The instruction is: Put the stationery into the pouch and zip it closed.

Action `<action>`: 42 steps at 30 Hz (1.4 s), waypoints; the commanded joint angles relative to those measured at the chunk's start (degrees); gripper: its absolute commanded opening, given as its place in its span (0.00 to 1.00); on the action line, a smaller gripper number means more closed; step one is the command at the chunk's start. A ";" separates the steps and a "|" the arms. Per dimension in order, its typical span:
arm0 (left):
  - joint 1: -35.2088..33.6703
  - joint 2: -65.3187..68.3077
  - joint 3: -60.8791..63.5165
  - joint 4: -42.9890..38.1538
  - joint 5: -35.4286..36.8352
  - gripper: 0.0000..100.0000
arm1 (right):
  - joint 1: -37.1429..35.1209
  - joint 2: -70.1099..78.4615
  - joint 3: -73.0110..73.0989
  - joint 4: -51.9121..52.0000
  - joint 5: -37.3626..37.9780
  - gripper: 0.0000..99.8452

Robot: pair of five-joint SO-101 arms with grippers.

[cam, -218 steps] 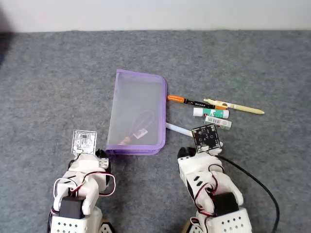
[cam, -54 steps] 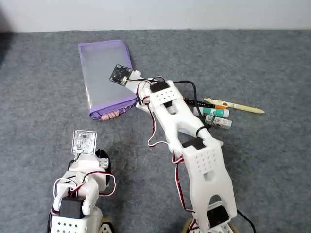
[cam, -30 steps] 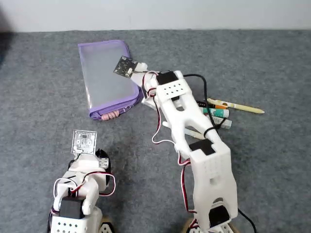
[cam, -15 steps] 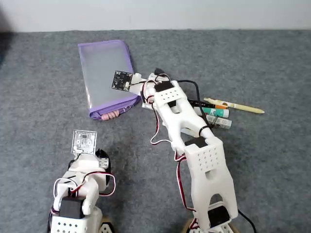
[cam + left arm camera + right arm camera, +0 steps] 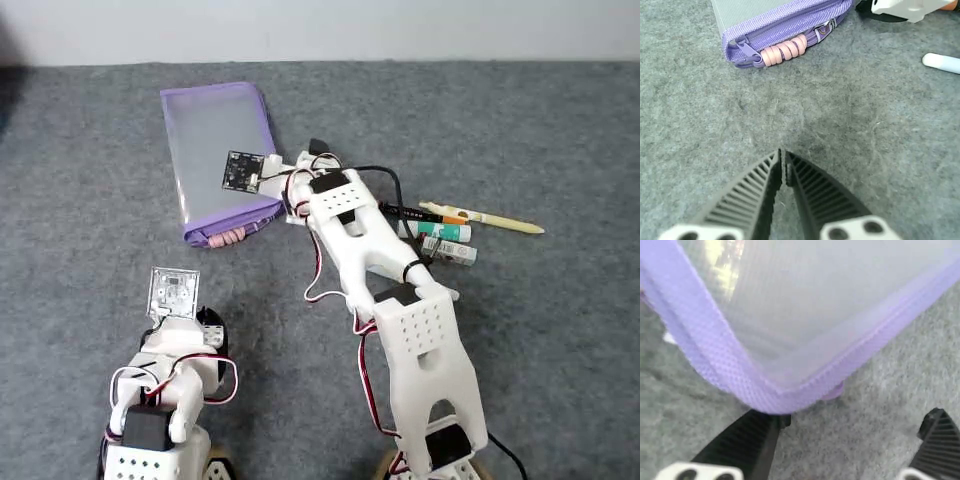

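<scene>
- Purple mesh pouch (image 5: 215, 150) lies in the upper left of the high view. A pink coil (image 5: 232, 237) sits at its lower zip edge and seems to poke out, so I judge the zip not yet closed.
- Nothing from the pile looks packed yet. An orange-and-black pen (image 5: 405, 213), a cream pen (image 5: 490, 219), a glue stick (image 5: 440, 232) and a labelled tube (image 5: 455, 253) lie together at centre right on the grey felt table (image 5: 520, 120), well apart from the pouch. A white pen (image 5: 942, 62) also lies loose on the felt.
- The right gripper (image 5: 858, 420) stands at the pouch's lower right corner. Its jaws are spread wide to either side of that corner and hold nothing.
- The left gripper (image 5: 784, 167) sits at the lower left of the high view, near the pouch's zip edge but apart from it. Its jaws are pressed together on nothing.
- By my reading, all the loading and the zipping are left to do.
- Against the earliest frame, the pouch is farther up and left, turned, and no longer just beside the pens. The right arm, folded then, now stretches across to it.
- Over the last second the right wrist swings a little back and forth and ends slightly farther left, over the pouch's edge. The left arm and the pens keep their places.
</scene>
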 commanded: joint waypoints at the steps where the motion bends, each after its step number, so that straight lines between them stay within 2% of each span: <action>1: -0.44 -0.09 -0.57 -1.23 -0.26 0.01 | -3.30 -0.31 -0.44 -0.92 0.44 0.40; 10: -0.44 -0.09 -0.57 -1.23 -0.26 0.01 | -6.55 -0.31 -0.44 3.82 0.09 0.39; 12: -0.44 -0.09 -0.57 -1.23 -0.26 0.01 | -7.16 -0.31 -0.44 4.09 0.35 0.32; 17: -0.44 -0.09 -0.57 -1.23 -0.26 0.01 | -8.40 -0.66 -0.44 4.18 0.44 0.07; 19: -0.44 -0.09 -0.57 -1.23 -0.26 0.01 | -8.40 -1.01 -0.44 4.44 0.44 0.01; 36: -0.44 -0.09 -0.57 -1.23 -0.26 0.01 | -5.93 -13.41 -1.32 33.36 0.00 0.01; 42: -0.44 -0.09 -0.57 -1.23 -0.26 0.01 | -2.24 -17.36 -1.32 43.30 -6.77 0.01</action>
